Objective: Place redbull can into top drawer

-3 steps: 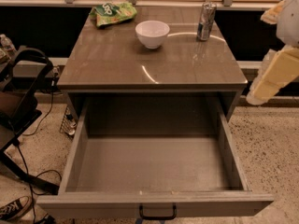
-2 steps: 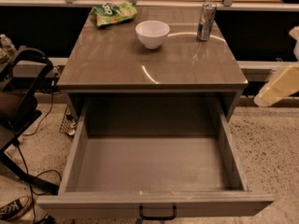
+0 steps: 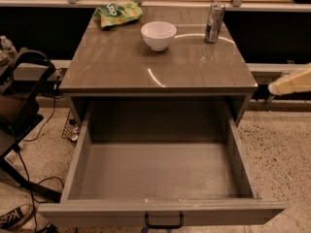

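The redbull can (image 3: 214, 22), slim, silver and blue, stands upright at the back right of the grey cabinet top (image 3: 194, 67). The top drawer (image 3: 160, 210) is pulled wide open below it and its grey box holds nothing; its black handle (image 3: 164, 223) is at the bottom edge. Only a cream end of my gripper (image 3: 290, 83) shows at the right edge, level with the cabinet's front right corner. It is well right of and nearer than the can, touching nothing.
A white bowl (image 3: 158, 35) sits at the back middle of the top and a green snack bag (image 3: 118, 13) at the back left. A black frame with cables (image 3: 19, 110), a bottle (image 3: 8, 47) and a shoe (image 3: 14, 216) are on the left.
The cream gripper part has drawn back to the right and lower, showing much less than a second ago. The can, bowl, bag and drawer have not moved.
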You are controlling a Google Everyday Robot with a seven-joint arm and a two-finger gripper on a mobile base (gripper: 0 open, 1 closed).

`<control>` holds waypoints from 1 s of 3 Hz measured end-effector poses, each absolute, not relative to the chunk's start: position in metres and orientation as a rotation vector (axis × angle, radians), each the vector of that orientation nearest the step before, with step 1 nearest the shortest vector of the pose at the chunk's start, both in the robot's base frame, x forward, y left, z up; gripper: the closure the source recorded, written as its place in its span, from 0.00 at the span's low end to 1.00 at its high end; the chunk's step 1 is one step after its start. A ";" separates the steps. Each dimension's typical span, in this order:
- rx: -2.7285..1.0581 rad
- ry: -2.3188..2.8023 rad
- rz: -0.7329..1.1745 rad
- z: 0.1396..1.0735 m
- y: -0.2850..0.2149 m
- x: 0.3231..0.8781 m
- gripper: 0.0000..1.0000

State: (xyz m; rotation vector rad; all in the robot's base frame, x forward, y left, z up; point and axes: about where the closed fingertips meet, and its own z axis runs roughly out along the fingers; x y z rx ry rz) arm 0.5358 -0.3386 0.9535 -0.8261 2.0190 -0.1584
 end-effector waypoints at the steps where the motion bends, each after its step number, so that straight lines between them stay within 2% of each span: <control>1: -0.697 1.822 -0.146 0.990 -0.345 0.575 0.00; 3: -0.634 1.749 -0.170 1.009 -0.345 0.593 0.00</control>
